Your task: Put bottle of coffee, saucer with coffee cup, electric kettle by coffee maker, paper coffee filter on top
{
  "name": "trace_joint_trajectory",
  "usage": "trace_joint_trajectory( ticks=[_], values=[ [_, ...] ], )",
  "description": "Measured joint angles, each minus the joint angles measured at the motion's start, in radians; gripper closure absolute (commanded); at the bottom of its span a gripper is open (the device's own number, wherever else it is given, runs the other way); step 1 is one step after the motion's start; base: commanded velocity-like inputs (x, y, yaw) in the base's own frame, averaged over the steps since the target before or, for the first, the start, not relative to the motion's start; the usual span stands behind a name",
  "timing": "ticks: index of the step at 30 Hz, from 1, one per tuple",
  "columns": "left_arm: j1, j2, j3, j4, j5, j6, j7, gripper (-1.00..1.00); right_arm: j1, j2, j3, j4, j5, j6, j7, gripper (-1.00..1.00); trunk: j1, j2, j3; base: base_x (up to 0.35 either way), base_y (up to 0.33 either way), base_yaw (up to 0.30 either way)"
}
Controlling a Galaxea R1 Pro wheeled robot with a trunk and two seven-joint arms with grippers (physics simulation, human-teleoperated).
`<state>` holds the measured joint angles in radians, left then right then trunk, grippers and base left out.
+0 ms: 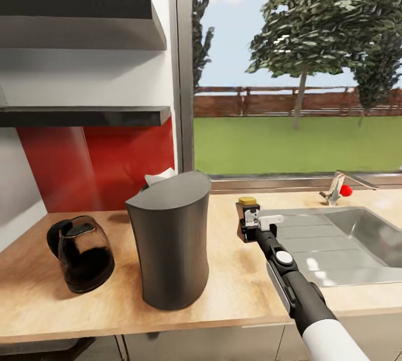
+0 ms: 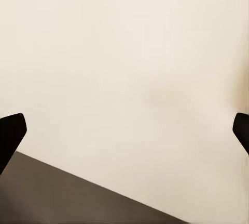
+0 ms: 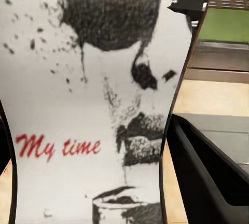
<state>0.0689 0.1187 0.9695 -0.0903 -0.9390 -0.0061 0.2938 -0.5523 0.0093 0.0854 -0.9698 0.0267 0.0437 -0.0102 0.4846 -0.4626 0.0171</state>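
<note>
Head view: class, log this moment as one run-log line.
right gripper: shut on bottle of coffee, above countertop | coffee maker: left of bottle, paper filter behind its top | left gripper: open

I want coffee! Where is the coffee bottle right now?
In the head view the bottle of coffee is over the countertop, clamped in the right gripper, between the coffee maker and the sink.

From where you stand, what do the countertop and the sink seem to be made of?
The countertop looks like light wood or wood-look laminate: pale tan, faint grain, matte. The sink looks like brushed stainless steel: grey, with soft bright reflections. Being renders, both are guesses.
</note>
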Motion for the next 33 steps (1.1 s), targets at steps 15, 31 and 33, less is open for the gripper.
trace_joint_trajectory(
  ticks=[15,31,33],
  values=[
    [0.000,0.000,0.000,0.000,0.002,-0.001,0.000,-1.00,0.000,0.000,0.000,-0.001,0.000,0.001,-0.001,1.00,0.000,0.000,-0.017,-0.166,-0.197,0.192],
    [0.000,0.003,0.000,0.000,0.002,0.000,0.000,-1.00,0.000,0.000,0.000,0.003,0.000,0.001,-0.001,1.00,-0.001,0.001,-0.029,0.016,-0.012,0.122],
    [0.001,0.001,-0.002,-0.001,0.001,0.001,0.002,-1.00,0.001,0.000,0.000,0.003,0.000,0.001,-0.001,1.00,-0.001,0.001,-0.032,0.063,0.000,0.169]
  ],
)
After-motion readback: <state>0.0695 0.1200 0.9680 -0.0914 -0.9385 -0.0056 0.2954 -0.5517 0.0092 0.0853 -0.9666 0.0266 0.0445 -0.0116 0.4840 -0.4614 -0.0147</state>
